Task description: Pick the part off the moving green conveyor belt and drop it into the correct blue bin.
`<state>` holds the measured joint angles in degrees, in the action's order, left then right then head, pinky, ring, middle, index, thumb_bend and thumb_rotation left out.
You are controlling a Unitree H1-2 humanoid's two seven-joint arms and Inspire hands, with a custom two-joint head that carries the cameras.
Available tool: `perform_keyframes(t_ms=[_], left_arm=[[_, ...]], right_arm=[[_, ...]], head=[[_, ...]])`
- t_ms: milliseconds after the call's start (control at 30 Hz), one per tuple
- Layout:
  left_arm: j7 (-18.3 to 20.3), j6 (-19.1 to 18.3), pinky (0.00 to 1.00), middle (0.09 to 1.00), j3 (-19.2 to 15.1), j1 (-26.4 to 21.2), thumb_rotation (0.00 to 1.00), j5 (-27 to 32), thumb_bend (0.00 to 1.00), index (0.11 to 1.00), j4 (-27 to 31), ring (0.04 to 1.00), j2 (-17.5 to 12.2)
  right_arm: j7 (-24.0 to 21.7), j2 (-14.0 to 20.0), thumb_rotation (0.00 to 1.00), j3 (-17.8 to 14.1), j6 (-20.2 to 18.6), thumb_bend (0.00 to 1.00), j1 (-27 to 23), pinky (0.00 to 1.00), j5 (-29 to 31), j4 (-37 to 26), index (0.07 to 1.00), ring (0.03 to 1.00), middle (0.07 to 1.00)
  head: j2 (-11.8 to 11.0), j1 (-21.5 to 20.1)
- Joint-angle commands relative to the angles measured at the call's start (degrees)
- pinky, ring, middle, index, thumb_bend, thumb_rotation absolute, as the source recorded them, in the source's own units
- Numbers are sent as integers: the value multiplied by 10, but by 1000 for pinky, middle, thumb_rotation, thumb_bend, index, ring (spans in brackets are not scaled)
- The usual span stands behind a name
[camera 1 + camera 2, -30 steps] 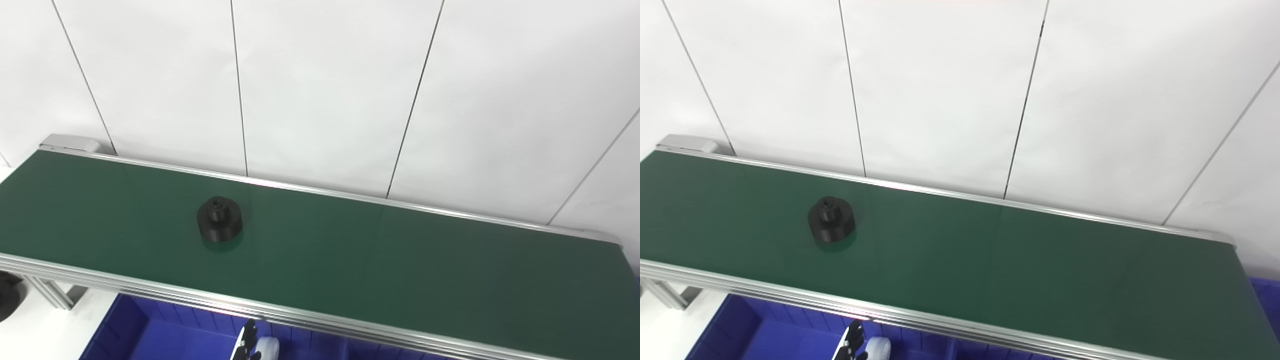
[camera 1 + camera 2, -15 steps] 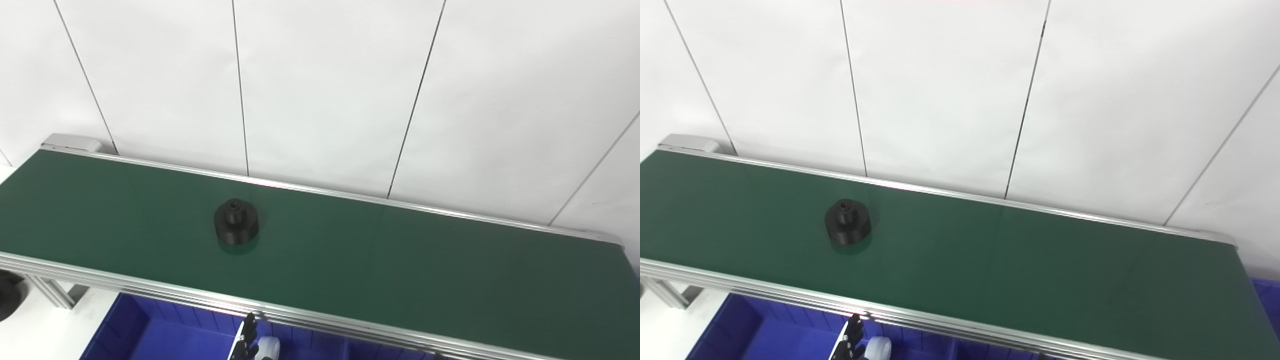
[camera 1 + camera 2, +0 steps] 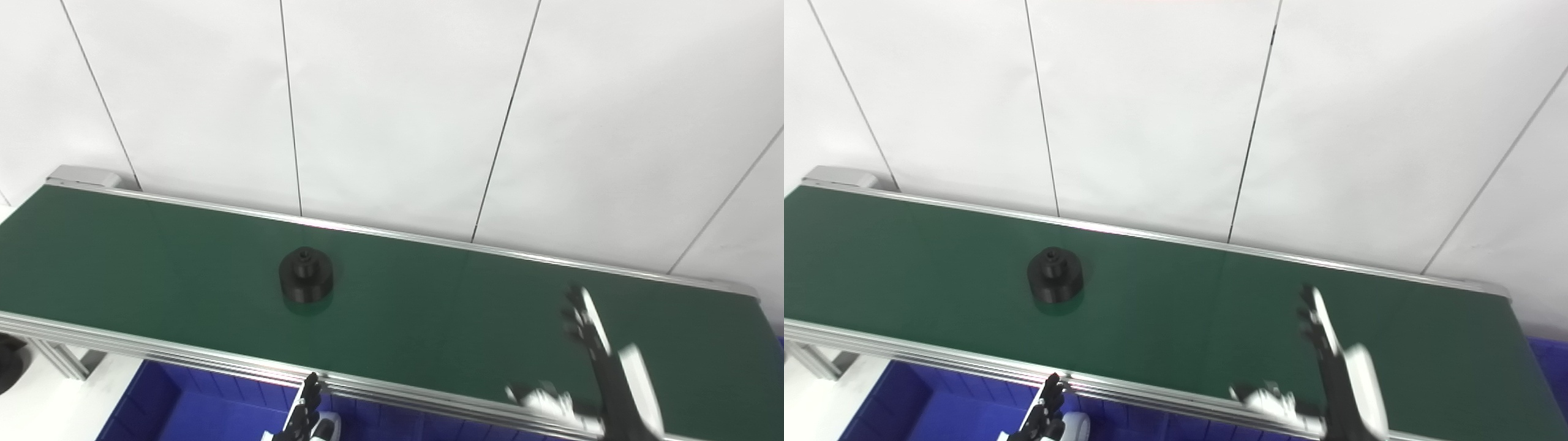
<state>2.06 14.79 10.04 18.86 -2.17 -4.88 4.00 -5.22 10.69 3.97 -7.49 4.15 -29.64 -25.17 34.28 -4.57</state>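
A green conveyor belt (image 3: 429,318) with silver side rails runs along the white wall. One black round part (image 3: 305,282) sits upright on it, left of the belt's middle, between both rails.

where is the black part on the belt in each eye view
Left eye view: the black part sits left of centre on the green belt, midway across its width.
Right eye view: the black part shows further left in the picture, at the same spot on the belt.
Shared landmark: the wall seam that meets the belt's far rail just behind the part, in both views.
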Motion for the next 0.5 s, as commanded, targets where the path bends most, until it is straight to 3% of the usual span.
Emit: perform_keyframes(t_ms=[0, 200, 467], left_arm=[[2, 5, 1000, 1000, 2, -9, 816, -3, 650, 1000, 9, 1000, 1], [0, 9, 1000, 1000, 3, -14, 820, -10, 645, 1000, 1, 1000, 4], [-4, 17, 1000, 1000, 10, -19, 823, -18, 626, 1000, -13, 1000, 12]], right_arm=[[-26, 11, 561, 12, -27, 1000, -40, 743, -30, -9, 970, 862, 930], [-77, 20, 526, 65, -78, 1000, -167, 696, -118, 65, 963, 852, 920], [-83, 3, 496, 122, -81, 1000, -300, 676, -165, 206, 941, 836, 913]], head=[[-1, 0], [-4, -3], [-9, 4]])
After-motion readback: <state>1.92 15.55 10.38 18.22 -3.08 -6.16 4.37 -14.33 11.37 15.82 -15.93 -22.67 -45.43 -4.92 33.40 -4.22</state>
